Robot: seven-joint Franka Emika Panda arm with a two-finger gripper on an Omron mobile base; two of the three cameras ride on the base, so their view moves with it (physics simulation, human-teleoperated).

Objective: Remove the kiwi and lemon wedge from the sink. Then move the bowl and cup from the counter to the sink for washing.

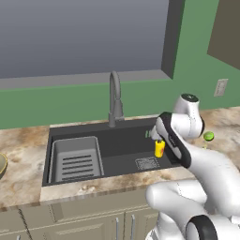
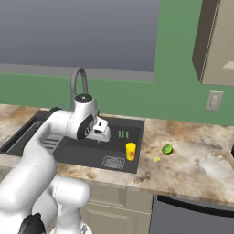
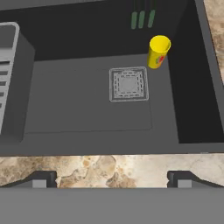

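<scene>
The yellow cup stands upright on the floor of the dark sink, by its right wall and just right of the square drain. My gripper is open and holds nothing; it hangs above the sink's front rim, well short of the cup. From the right base view the hand sits over the basin, left of the cup. The green kiwi and the pale lemon wedge lie on the counter right of the sink. The bowl peeks in at the far left edge.
A grey gooseneck faucet rises behind the sink and a ribbed rack insert fills its left part. A wall outlet and an upper cabinet are on the right. A green wall backs the counter.
</scene>
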